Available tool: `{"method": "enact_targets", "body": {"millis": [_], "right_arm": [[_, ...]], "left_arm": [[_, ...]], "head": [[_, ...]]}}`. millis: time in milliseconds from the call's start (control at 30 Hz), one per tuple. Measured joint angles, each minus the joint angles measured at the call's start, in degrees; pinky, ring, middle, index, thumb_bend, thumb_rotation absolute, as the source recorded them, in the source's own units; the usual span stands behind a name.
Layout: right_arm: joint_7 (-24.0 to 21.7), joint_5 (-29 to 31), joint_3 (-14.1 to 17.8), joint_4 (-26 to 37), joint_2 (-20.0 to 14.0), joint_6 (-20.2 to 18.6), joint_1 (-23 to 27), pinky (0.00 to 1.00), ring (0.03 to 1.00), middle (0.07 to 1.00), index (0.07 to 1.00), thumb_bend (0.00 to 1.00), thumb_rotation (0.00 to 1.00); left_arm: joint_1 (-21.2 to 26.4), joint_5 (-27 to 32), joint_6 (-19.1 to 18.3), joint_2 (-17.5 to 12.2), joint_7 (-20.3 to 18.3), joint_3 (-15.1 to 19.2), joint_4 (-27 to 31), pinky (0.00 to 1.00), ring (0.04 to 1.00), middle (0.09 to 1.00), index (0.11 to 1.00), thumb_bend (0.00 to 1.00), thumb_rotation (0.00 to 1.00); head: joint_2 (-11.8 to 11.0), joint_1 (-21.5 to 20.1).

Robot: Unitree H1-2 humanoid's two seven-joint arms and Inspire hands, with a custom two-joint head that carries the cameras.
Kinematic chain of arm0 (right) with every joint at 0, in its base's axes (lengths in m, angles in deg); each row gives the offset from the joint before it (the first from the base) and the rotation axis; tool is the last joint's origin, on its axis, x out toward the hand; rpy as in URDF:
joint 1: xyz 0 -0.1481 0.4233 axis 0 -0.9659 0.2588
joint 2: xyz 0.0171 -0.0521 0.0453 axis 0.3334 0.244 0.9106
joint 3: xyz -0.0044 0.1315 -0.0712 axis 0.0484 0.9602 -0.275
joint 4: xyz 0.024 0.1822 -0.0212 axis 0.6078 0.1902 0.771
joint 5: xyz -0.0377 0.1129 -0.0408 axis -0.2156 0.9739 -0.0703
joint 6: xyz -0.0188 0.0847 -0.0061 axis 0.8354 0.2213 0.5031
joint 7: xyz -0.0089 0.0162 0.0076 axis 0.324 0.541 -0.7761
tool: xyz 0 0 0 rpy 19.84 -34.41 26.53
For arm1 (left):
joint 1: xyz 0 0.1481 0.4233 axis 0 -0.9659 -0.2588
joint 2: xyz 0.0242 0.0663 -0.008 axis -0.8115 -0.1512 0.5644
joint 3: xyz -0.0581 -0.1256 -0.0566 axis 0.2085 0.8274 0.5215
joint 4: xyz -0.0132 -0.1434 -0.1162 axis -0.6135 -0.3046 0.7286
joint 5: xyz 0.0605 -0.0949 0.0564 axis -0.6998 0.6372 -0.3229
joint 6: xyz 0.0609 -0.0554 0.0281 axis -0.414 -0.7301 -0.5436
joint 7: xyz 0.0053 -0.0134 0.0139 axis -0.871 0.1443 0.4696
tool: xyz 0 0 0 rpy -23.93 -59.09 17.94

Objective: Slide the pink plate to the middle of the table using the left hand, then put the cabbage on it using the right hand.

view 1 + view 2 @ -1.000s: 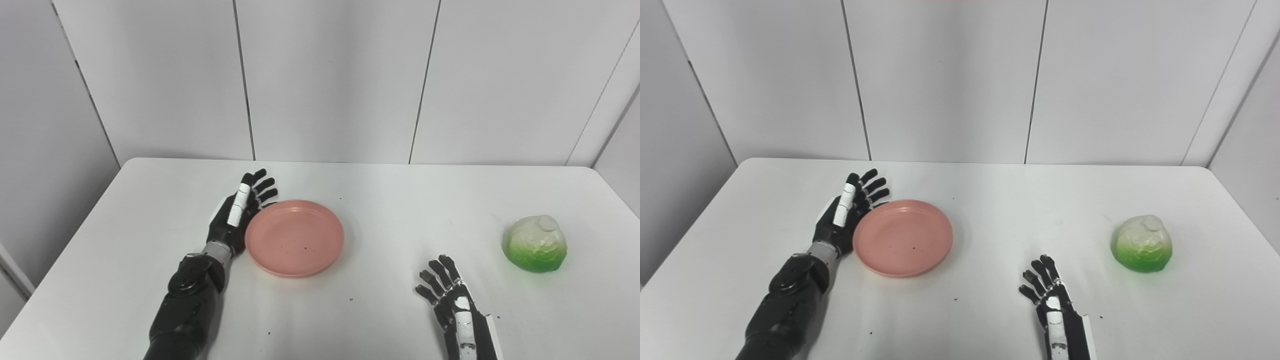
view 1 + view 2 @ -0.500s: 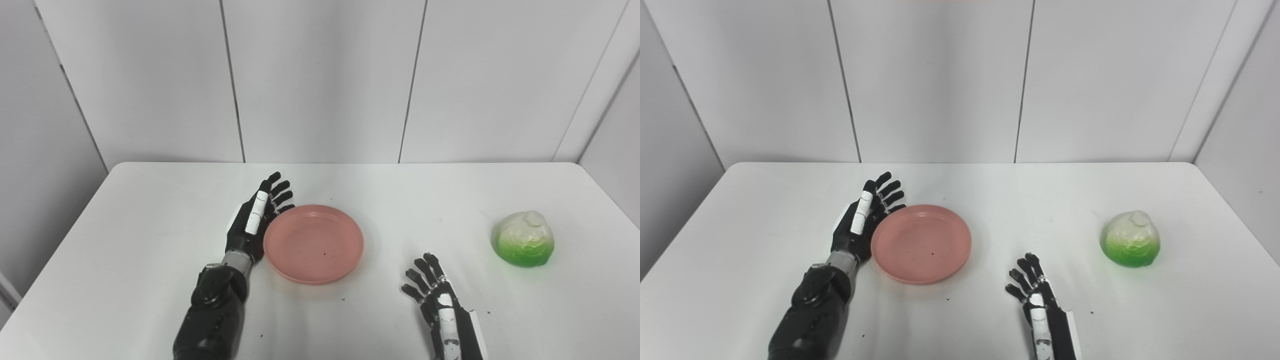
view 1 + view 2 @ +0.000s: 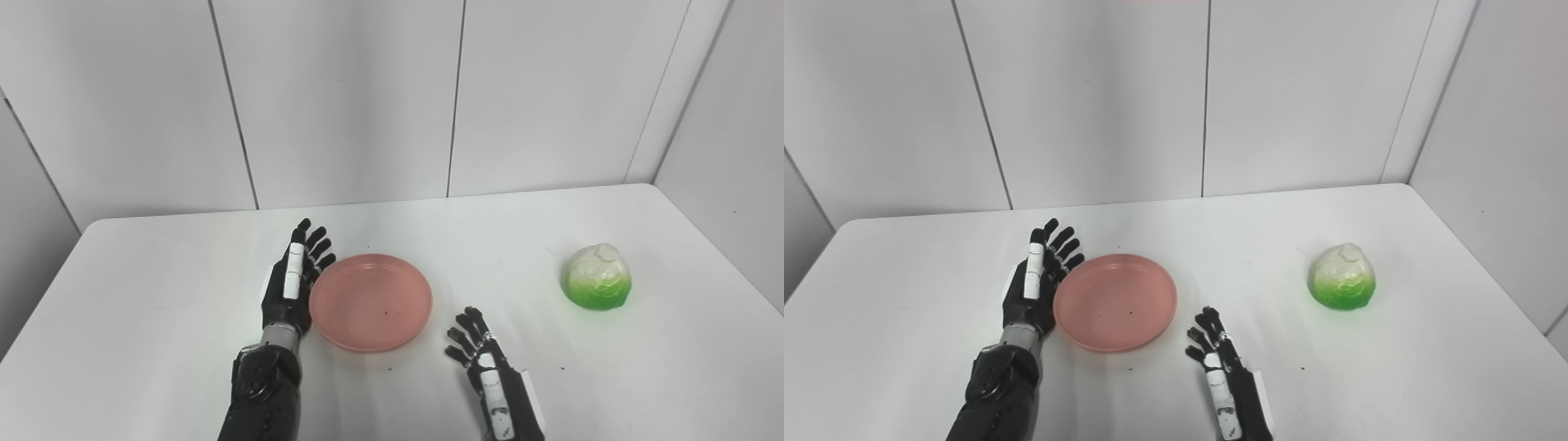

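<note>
The pink plate (image 3: 370,302) lies flat and empty on the white table (image 3: 153,288), a little left of the middle. My left hand (image 3: 294,285) is open, fingers straight and pointing away, its edge against the plate's left rim. The green and white cabbage (image 3: 597,285) sits on the table to the right, well apart from the plate. My right hand (image 3: 476,346) is open and empty, low near the front edge, just right of the plate and left of the cabbage.
White panelled walls close off the back and the right side of the table. A few dark specks lie on the table and in the plate. Bare tabletop lies between plate and cabbage.
The camera has turned to the right. My left hand has pushed the plate to the right, closer to the cabbage. The right hand and the cabbage have stayed about where they were.
</note>
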Motion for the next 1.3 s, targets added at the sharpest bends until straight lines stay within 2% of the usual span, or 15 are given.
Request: {"method": "enact_targets", "body": {"millis": [100,200,300,433,467,600,667,767,833,933,1067,1167,1233,1300], "right_arm": [[0.9,-1.9,-0.54,-0.35,0.21,0.11,0.04,0.87,0.897,0.933,0.94,0.73,0.95],[2.5,-5.16,-0.83,-1.03,0.45,1.64,0.1,0.86,0.9,0.937,0.946,0.68,0.95],[4.58,-8.87,-0.68,-1.23,1.0,2.73,0.11,0.9,0.923,0.955,0.955,0.74,0.94],[6.71,-11.04,0.58,0.16,1.35,2.25,0.01,0.88,0.936,0.967,0.969,0.77,0.92],[7.09,-11.37,0.93,0.88,1.34,2.09,0.03,0.88,0.938,0.971,0.973,0.77,0.91],[7.24,-11.89,2.49,5.93,1.13,-0.05,0.28,0.86,0.944,0.978,0.988,0.72,0.83],[6.9,-11.85,3.41,9.47,0.85,-2.05,0.56,0.87,0.947,0.983,0.991,0.74,0.77],[4.65,-11.75,5.55,16.03,-0.46,-6.94,1.59,0.9,0.962,0.997,0.999,0.79,0.77],[2.22,-13.36,6.7,20.14,-3.04,-10.8,2.69,0.88,0.959,1.0,1.0,0.83,0.81],[-2.49,-17.64,8.01,24.07,-11.28,-14.73,4.43,0.88,0.965,1.0,1.0,0.87,0.78],[-7.09,-19.63,11.04,26.56,-19.06,-21.69,7.64,0.84,0.948,0.991,1.0,0.94,0.65],[-11.53,-19.56,11.62,28.36,-23.27,-26.77,11.62,0.84,0.954,0.998,1.0,0.96,0.58],[-14.32,-19.63,11.77,29.28,-26.14,-30.23,14.72,0.86,0.951,0.988,1.0,0.99,0.52],[-16.93,-20.38,11.75,29.29,-29.03,-33.76,18.44,0.84,0.926,0.971,1.0,1.0,0.43]], "left_arm": [[-0.17,0.59,-0.01,0.06,0.0,0.31,0.31,0.86,0.899,0.912,0.936,0.99,0.81],[-0.51,1.21,0.0,0.07,-0.21,0.34,0.95,0.87,0.897,0.903,0.938,0.95,0.81],[-0.54,1.22,0.01,0.03,-0.56,0.19,0.91,0.86,0.884,0.889,0.94,0.93,0.8],[-0.08,1.24,0.05,-0.04,-0.97,0.15,-0.22,0.84,0.878,0.884,0.933,0.96,0.79],[0.03,1.25,0.06,-0.11,-1.14,0.16,-0.56,0.84,0.879,0.885,0.933,0.97,0.78],[1.22,1.27,0.64,-0.3,-1.86,0.29,-3.03,0.84,0.886,0.886,0.929,0.95,0.79],[1.8,1.3,0.99,-0.36,-2.55,0.32,-4.18,0.85,0.885,0.893,0.938,0.96,0.78],[2.48,1.62,1.61,-0.54,-3.07,0.49,-5.78,0.85,0.887,0.899,0.939,0.96,0.78],[2.95,1.86,2.18,-0.7,-3.52,0.7,-6.92,0.84,0.888,0.902,0.939,0.96,0.78],[3.44,2.38,2.58,-0.91,-3.87,0.8,-8.27,0.84,0.887,0.909,0.942,0.97,0.78],[3.46,2.53,2.83,-1.26,-4.35,0.87,-8.71,0.85,0.89,0.915,0.953,0.95,0.77],[3.59,2.53,2.83,-1.18,-5.02,0.87,-8.84,0.85,0.891,0.913,0.954,0.96,0.77],[3.69,2.79,2.83,-0.98,-5.06,0.95,-8.84,0.86,0.889,0.906,0.951,0.97,0.76],[3.73,2.97,2.86,-0.97,-5.09,0.96,-8.9,0.84,0.884,0.907,0.955,0.98,0.77]], "head": [[-0.09,-0.36],[-0.09,-0.8],[-0.26,-1.41],[-0.26,-1.42],[-0.7,-2.55],[-1.05,-3.09],[-1.49,-3.7],[-1.49,-3.7],[-1.85,-3.79],[-2.11,-3.97],[-2.46,-3.88],[-2.46,-3.79],[-2.55,-3.79],[-2.64,-3.7]]}}
